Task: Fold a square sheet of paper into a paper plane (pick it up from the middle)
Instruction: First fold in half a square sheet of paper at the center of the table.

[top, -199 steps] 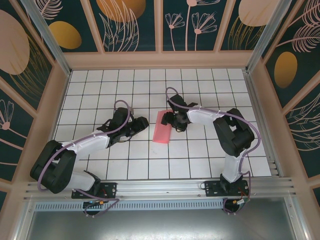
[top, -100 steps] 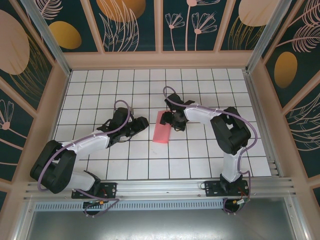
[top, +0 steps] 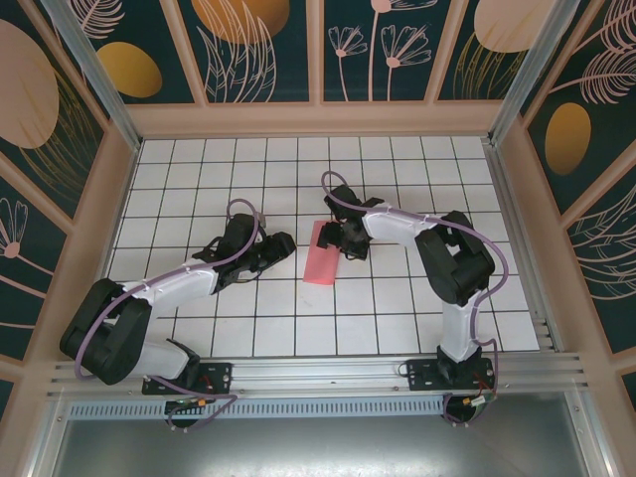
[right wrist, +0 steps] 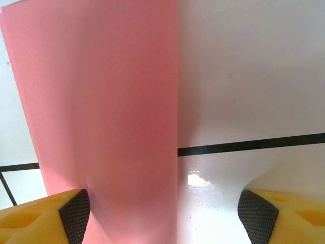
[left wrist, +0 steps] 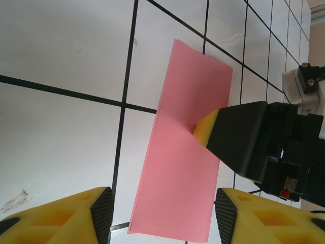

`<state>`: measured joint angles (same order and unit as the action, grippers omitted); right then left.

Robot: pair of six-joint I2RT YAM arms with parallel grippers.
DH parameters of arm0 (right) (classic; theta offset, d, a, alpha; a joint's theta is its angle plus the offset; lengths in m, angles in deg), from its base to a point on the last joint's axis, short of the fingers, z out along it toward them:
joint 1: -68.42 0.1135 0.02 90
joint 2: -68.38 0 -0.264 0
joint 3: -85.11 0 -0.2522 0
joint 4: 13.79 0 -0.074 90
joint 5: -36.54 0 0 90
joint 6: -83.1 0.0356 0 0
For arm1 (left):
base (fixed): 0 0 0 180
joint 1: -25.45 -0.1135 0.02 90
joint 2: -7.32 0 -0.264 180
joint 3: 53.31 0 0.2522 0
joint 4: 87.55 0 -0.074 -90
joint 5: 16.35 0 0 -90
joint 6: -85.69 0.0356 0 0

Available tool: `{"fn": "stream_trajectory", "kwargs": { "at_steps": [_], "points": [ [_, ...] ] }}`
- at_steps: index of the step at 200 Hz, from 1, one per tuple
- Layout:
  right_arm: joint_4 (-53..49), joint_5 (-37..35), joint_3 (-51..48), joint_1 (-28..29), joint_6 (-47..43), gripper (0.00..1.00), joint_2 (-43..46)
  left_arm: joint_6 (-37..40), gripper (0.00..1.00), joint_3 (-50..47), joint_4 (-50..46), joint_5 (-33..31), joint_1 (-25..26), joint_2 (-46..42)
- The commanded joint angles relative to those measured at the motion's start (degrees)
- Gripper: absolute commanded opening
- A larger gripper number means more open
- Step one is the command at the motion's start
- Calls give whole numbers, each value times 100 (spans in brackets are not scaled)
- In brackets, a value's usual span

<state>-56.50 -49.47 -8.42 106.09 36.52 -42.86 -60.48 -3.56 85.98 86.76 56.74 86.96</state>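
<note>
Seen from above, the half-folded sheet of paper (top: 322, 253) lies flat on the tabletop (top: 388, 298) between the released left hand (top: 281, 245) and the right hand (top: 340, 238); the left wrist view shows one right fingertip (left wrist: 205, 133) pressing on it, and the right wrist view shows the jaws wide apart over it, so the crease is probably being flattened, and the next move calls for lifting a corner.

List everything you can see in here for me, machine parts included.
sheet of paper: one, salmon pink, a narrow rectangle lying flat mid-table.
table: one, white with black grid lines, under everything.
wall panels: several, dark teal with peach plant patterns, around the table.
rail: one, silver, near edge.
left claw: one, yellow fingers, open, just left of the paper.
right claw: one, yellow fingers, open, at the paper's right edge, one fingertip on it.
</note>
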Motion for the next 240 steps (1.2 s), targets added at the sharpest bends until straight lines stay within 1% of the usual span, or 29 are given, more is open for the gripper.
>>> {"fn": "stream_trajectory", "kwargs": {
  "at_steps": [1, 36, 63, 87, 113, 146, 166, 182, 199, 208, 225, 240],
  "points": [
    [-70, -176, -187, 21, 50, 83, -585, 113, 58, 62, 70, 85, -1, -18],
    [-138, -251, -163, 2, 147, 84, -573, 112, 58, 59, 79, 105, 0, 4],
    [-330, -344, -5, 21, 7, 84, -710, 105, 58, 49, 97, 120, -4, 35],
    [-330, -355, -68, 28, -24, 84, -704, 101, 58, 49, 110, 140, 0, 35],
    [-330, -394, -110, 30, 31, 84, -718, 95, 54, 49, 190, 215, 0, 110],
    [-313, -386, -108, 39, 93, 84, -794, 64, 43, 66, 384, 434, 0, 291],
    [-335, -412, -115, 39, 87, 84, -827, 58, 34, 122, 505, 605, -3, 463],
    [-329, -432, -158, 38, 71, 84, -826, 40, 24, 204, 579, 735, 0, 636],
    [-311, -445, -203, 38, 82, 84, -829, 43, 11, 361, 580, 858, 0, 880],
    [-309, -447, -213, 43, 83, 84, -839, 52, 7, 451, 579, 940, -7, 1016],
    [-296, -459, -213, 56, 70, 84, -854, 53, 1, 585, 574, 1044, -3, 1251],
    [-303, -460, -222, 58, 61, 84, -861, 48, 1, 677, 564, 1052, -1, 1398]
  ]
}}
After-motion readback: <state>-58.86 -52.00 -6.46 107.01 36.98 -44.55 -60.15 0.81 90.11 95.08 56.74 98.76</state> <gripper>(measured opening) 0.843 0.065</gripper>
